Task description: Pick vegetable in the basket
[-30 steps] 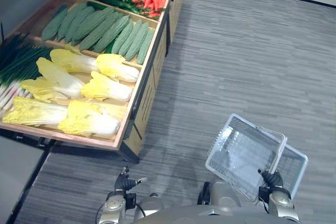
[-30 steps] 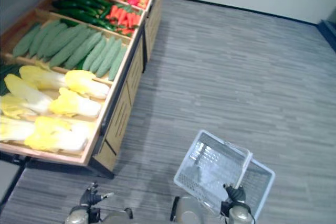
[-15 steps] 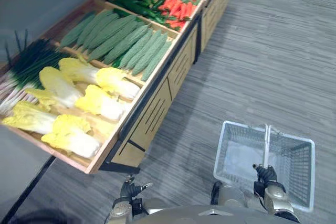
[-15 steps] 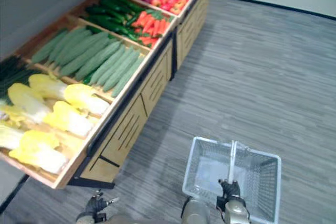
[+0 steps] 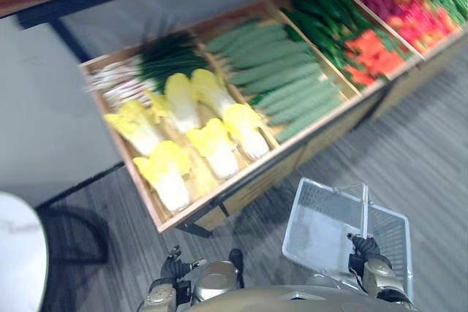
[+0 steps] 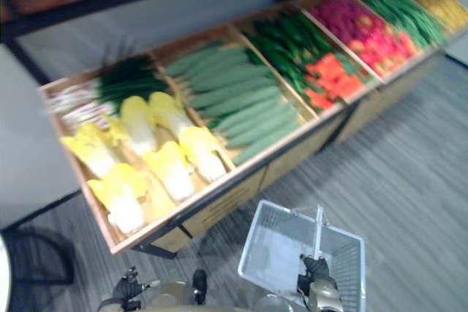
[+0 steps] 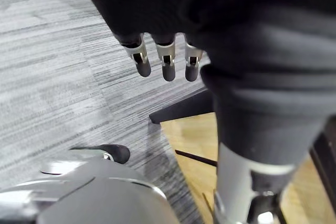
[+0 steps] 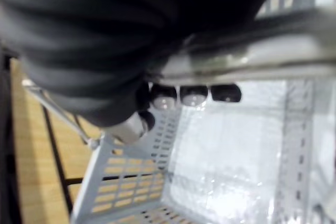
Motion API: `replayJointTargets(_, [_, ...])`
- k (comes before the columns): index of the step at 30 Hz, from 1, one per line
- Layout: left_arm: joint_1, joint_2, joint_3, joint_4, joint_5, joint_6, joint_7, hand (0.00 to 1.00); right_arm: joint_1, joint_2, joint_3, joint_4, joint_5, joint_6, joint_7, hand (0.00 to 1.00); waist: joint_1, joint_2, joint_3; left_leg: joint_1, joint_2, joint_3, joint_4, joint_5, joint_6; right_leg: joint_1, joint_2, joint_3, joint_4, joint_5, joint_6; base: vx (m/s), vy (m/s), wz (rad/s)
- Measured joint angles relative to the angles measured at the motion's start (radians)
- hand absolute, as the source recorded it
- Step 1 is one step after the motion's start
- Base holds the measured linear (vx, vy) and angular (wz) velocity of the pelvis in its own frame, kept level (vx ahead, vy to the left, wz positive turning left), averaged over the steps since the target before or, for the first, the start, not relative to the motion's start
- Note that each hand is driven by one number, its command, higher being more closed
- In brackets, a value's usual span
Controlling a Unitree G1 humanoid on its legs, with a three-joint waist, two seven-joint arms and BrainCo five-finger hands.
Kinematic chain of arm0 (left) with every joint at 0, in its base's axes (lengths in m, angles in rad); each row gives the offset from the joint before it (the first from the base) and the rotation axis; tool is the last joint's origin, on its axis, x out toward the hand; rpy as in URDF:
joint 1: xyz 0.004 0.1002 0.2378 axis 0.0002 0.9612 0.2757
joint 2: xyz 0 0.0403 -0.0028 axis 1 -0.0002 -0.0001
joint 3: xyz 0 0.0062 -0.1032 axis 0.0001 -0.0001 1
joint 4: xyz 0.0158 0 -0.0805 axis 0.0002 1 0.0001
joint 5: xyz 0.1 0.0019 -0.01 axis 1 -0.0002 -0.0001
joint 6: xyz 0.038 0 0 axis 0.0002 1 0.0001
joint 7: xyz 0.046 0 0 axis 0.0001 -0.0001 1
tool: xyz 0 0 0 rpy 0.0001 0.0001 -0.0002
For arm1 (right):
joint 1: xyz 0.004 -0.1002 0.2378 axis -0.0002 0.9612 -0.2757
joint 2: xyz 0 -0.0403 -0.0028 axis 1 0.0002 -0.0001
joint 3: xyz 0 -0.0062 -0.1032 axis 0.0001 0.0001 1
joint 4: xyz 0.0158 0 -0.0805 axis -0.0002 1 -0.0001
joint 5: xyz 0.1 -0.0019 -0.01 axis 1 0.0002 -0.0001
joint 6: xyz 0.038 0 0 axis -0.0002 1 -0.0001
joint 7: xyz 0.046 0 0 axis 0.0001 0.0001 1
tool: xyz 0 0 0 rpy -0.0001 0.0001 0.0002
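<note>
While the whole view has swung round over the last second, the things themselves have kept their places: the camera has turned, so the wooden stand [image 5: 245, 188] now runs across the front of the robot instead of along its left. Nearest, the right hand [image 5: 363, 246] has its fingers [image 8: 194, 94] curled round the handle [image 5: 364, 206] of the white basket [image 5: 298, 213], which hangs level beside the stand, where a second ago it was tilted. No vegetable lies in it yet. The left hand [image 5: 173, 268] hangs low by the stand's front, its fingers [image 7: 168, 69] straight and holding nothing.

Beyond the basket, the closest compartment holds pale yellow cabbages [image 5: 212, 144], with spring onions [image 5: 164, 60] behind them. Next along lie bumpy green gourds [image 5: 292, 85], then dark cucumbers [image 5: 322, 23] above orange carrots [image 5: 369, 52]. Beyond these is a bin of red and pink produce [image 5: 398, 5], too blurred to name.

Judged from this, the approach is nearly done and the pick itself not begun; the free left hand is the likely one to reach, and the cabbages lie closest to it.
</note>
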Motion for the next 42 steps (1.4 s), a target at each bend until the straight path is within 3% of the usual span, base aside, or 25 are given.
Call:
replayJointTargets(1, [0.002,0.003,0.002,-0.001,-0.017,-0.002,0.006,0.00,0.014,0.003,-0.031,0.005,0.024,0.001,-0.008,1.00,0.001,-0.011,-0.007,-0.010,-0.004,-0.047,-0.005,-0.001,-0.024,-0.011,0.022,0.131,-0.096,0.011,0.013,0.03,-0.344,1.24])
replayJointTargets(2, [0.008,0.018,0.010,-0.002,-0.020,-0.002,0.007,0.00,0.023,0.012,-0.044,0.015,0.031,-0.001,-0.014,1.00,0.001,-0.037,-0.020,-0.016,-0.018,-0.071,-0.016,-0.008,-0.044,-0.013,0.014,0.191,-0.164,0.076,0.018,0.00,-0.462,1.21])
replayJointTargets(3, [0.016,0.038,0.029,-0.005,-0.020,-0.001,0.013,0.00,0.038,0.026,-0.063,0.021,0.032,-0.010,-0.023,1.00,0.002,-0.084,-0.038,-0.016,-0.022,-0.075,-0.039,-0.005,-0.065,-0.001,-0.007,0.191,-0.207,0.038,0.013,0.01,-0.426,0.71])
replayJointTargets(4, [0.020,0.030,0.039,0.002,-0.021,0.000,0.022,0.00,0.038,0.022,-0.061,0.031,0.031,-0.005,-0.021,1.00,0.006,-0.079,-0.049,-0.014,-0.009,-0.077,-0.052,0.004,-0.080,0.003,0.001,0.175,-0.219,0.029,0.001,0.00,-0.505,0.73])
replayJointTargets(5, [0.029,0.002,0.047,0.002,-0.026,0.000,0.027,0.00,0.051,-0.002,-0.062,0.034,0.031,-0.010,-0.023,1.00,-0.001,-0.034,-0.061,-0.030,0.050,-0.069,-0.078,0.038,-0.104,0.010,0.042,0.105,-0.257,0.044,-0.023,0.00,-0.323,0.64])
replayJointTargets(7, [0.018,-0.012,0.048,0.000,-0.028,0.000,0.027,0.00,0.062,-0.025,-0.063,0.035,0.031,-0.009,-0.023,1.00,-0.007,0.008,-0.062,-0.050,0.081,-0.076,-0.098,0.082,-0.125,0.032,0.070,0.045,-0.291,0.058,-0.042,0.01,-0.218,0.98])
replayJointTargets(9, [-0.014,-0.012,0.076,-0.019,-0.055,-0.002,0.035,0.00,0.097,-0.019,-0.087,0.037,0.032,-0.006,-0.025,1.00,-0.029,0.014,-0.064,-0.077,0.094,0.081,-0.127,0.150,-0.101,0.049,0.070,-0.044,-0.324,0.069,-0.058,-0.02,-0.112,1.15])
replayJointTargets(11, [-0.015,-0.012,0.110,-0.052,-0.080,-0.004,0.066,0.00,0.101,-0.016,-0.082,0.037,0.031,-0.005,-0.031,1.00,-0.031,0.010,-0.061,-0.078,0.123,0.319,-0.104,0.140,-0.081,0.043,0.065,-0.063,-0.325,0.073,-0.065,0.04,-0.054,0.41])
replayJointTargets(12, [-0.016,-0.013,0.127,-0.070,-0.098,-0.005,0.077,0.00,0.103,-0.015,-0.081,0.035,0.030,-0.005,-0.033,1.00,-0.033,0.008,-0.060,-0.079,0.133,0.379,-0.082,0.137,-0.086,0.042,0.059,-0.066,-0.322,0.074,-0.066,0.07,-0.007,0.08])
replayJointTargets(15, [-0.019,-0.019,0.158,-0.205,-0.139,-0.016,0.133,0.00,0.115,-0.015,-0.057,0.014,0.028,0.001,-0.040,1.00,-0.037,0.004,-0.051,-0.101,0.105,0.393,-0.021,0.138,-0.064,0.059,0.037,-0.077,-0.323,0.082,-0.053,0.00,0.035,0.16])
replayJointTargets(17, [-0.070,-0.036,0.137,-0.332,-0.146,-0.039,0.175,0.00,0.142,0.000,-0.057,0.009,0.027,0.002,-0.041,1.00,-0.054,0.018,-0.051,-0.071,0.080,0.340,-0.187,0.231,-0.072,0.063,0.029,-0.145,-0.364,0.106,-0.053,-0.08,0.065,0.68])
replayJointTargets(19, [-0.113,-0.049,0.131,-0.414,-0.143,-0.044,0.201,0.00,0.141,0.011,-0.070,-0.013,0.026,0.004,-0.046,1.00,-0.062,0.038,-0.024,-0.064,0.080,0.325,-0.191,0.207,-0.069,0.087,0.035,-0.171,-0.369,0.113,-0.044,-0.11,0.058,0.41])
replayJointTargets(23, [-0.169,-0.033,0.129,-0.626,-0.114,-0.057,0.298,0.00,0.184,0.030,-0.061,-0.068,0.018,0.002,-0.062,1.00,-0.087,0.057,-0.037,-0.069,0.063,0.316,-0.191,0.202,-0.062,0.126,0.032,-0.217,-0.402,0.113,-0.038,-0.06,0.031,0.33])
replayJointTargets(27, [-0.217,0.036,0.073,-0.803,-0.015,-0.077,0.335,0.00,0.202,0.035,-0.058,-0.070,0.017,0.001,-0.064,1.00,-0.088,0.055,-0.038,-0.066,0.062,0.326,-0.192,0.203,-0.061,0.139,0.031,-0.217,-0.421,0.117,-0.034,0.00,0.013,0.09])
replayJointTargets(30, [-0.272,0.088,-0.043,-0.835,0.143,-0.075,0.324,0.00,0.213,0.039,-0.055,-0.068,0.004,0.001,-0.062,1.00,-0.090,0.048,-0.043,-0.064,0.061,0.332,-0.192,0.206,-0.059,0.148,0.029,-0.215,-0.434,0.129,-0.028,0.07,-0.013,-0.02])
replayJointTargets(35, [-0.334,0.092,-0.270,-0.801,0.365,-0.064,0.274,0.00,0.204,0.053,-0.015,-0.069,-0.023,-0.001,-0.059,1.00,-0.099,0.025,-0.048,-0.045,0.064,0.379,-0.191,0.204,-0.058,0.147,0.032,-0.170,-0.447,0.131,-0.030,0.10,-0.025,-0.24])
replayJointTargets(42, [-0.472,0.097,-0.369,-0.624,0.505,-0.010,0.244,0.00,0.166,0.059,0.026,-0.061,-0.060,0.001,-0.059,1.00,-0.141,0.031,-0.046,-0.029,0.095,0.460,-0.191,0.198,-0.067,0.113,0.054,-0.102,-0.434,0.123,-0.045,0.06,-0.049,-0.33])
